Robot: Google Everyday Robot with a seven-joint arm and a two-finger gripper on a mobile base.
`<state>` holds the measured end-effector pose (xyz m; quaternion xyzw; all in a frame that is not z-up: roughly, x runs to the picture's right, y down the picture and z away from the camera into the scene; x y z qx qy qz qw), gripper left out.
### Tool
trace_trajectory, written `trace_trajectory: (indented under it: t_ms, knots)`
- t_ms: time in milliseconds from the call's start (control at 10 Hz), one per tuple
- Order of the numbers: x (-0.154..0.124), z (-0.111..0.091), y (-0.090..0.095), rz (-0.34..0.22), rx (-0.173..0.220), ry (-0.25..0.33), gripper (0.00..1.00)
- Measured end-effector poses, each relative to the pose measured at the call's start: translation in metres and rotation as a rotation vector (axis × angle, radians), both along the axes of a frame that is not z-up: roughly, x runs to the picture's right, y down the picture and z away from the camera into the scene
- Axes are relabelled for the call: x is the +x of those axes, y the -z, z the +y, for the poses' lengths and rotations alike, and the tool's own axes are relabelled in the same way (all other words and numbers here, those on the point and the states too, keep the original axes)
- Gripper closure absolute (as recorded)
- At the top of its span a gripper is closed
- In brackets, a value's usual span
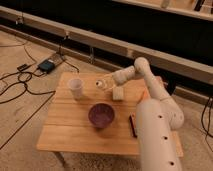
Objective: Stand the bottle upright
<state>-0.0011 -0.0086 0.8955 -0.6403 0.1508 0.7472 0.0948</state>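
Note:
The bottle [76, 88] is small and clear, held at my gripper. A translucent whitish cup stands upright on the far left part of the wooden table [70, 132]. My gripper [102, 84] hovers over the table's far middle, to the right of the cup and apart from it. The white arm reaches to it from the right.
A purple bowl [101, 115] sits at the table's middle. A pale beige block [118, 93] lies just right of the gripper. A dark flat item [132, 125] lies by the arm's base. Cables and a black box [47, 65] lie on the floor at left.

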Motion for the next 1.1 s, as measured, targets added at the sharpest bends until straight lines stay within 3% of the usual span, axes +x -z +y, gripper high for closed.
trace_trajectory:
  t_ms: [200, 500, 900, 1100]
  knots:
    - [0.002, 0.002, -0.002, -0.032, -0.041, -0.036, 1.00]
    - [0.009, -0.003, 0.002, -0.075, -0.072, -0.088, 1.00]
    - [0.009, -0.001, 0.016, -0.167, -0.125, -0.113, 1.00]
    - [0.007, -0.002, 0.021, -0.193, -0.128, -0.118, 1.00]
